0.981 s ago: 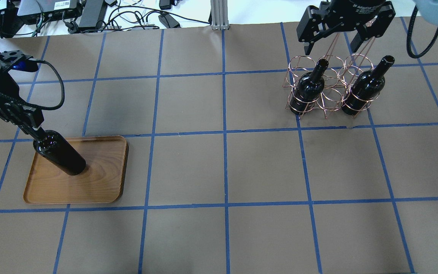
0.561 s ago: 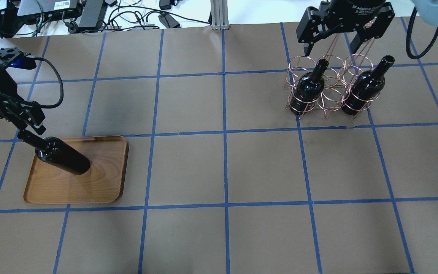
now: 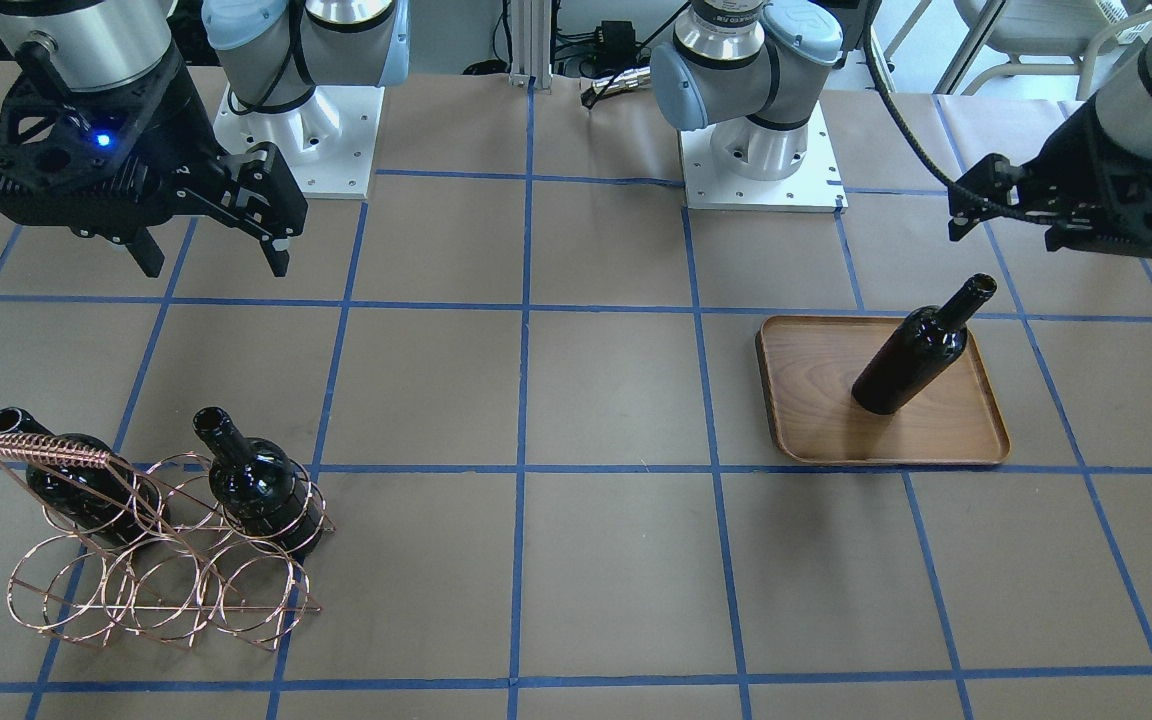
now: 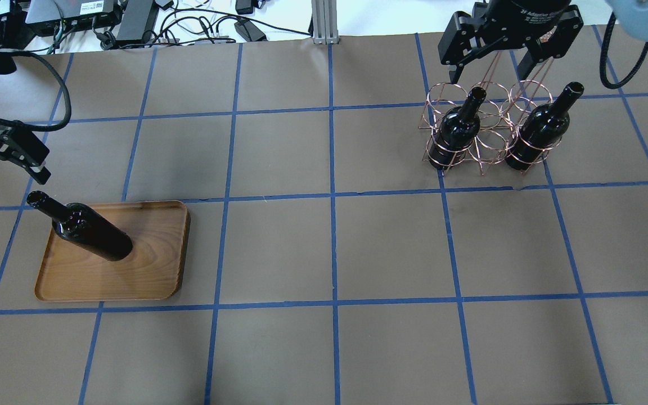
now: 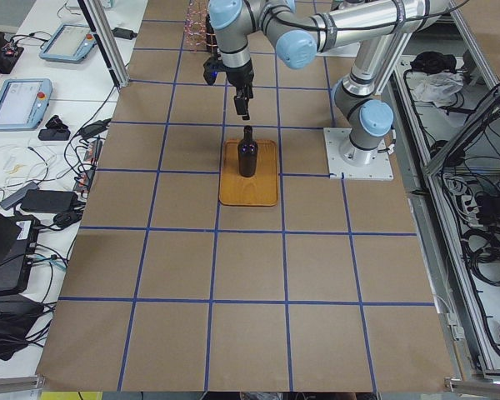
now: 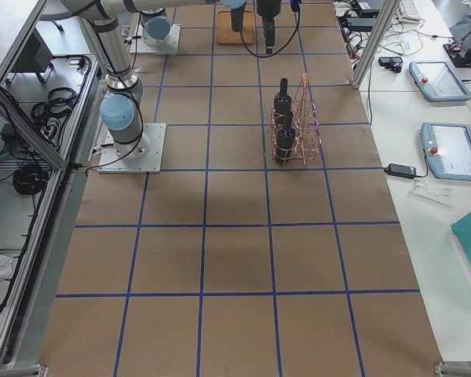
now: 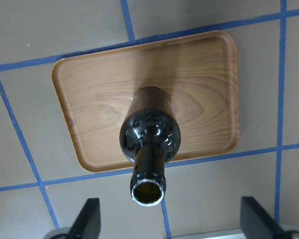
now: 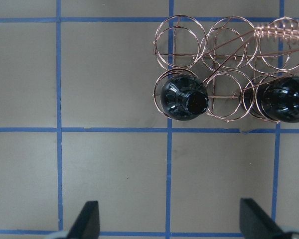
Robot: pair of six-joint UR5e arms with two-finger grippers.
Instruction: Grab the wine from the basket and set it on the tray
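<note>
One wine bottle (image 4: 92, 234) stands upright on the wooden tray (image 4: 149, 270), free of any gripper; it also shows in the front view (image 3: 911, 355) and the left wrist view (image 7: 149, 134). My left gripper (image 4: 9, 171) is open and empty, above and behind the bottle's mouth. Two more bottles (image 4: 459, 126) (image 4: 540, 132) stand in the copper wire basket (image 4: 487, 147). My right gripper (image 4: 490, 70) is open and empty, hovering above the table just behind the basket. The right wrist view shows the basket (image 8: 224, 40) with two bottles.
Brown table paper with blue tape grid. Cables and power bricks (image 4: 133, 22) lie past the far edge. An aluminium post (image 4: 324, 22) stands at the back middle. The two arm bases (image 3: 296, 130) (image 3: 761, 150) are bolted on the robot's side.
My left gripper has let go of the bottle's neck, opened and pulled up and away to the back left. The bottle stays standing on the tray. The right gripper has barely moved.
</note>
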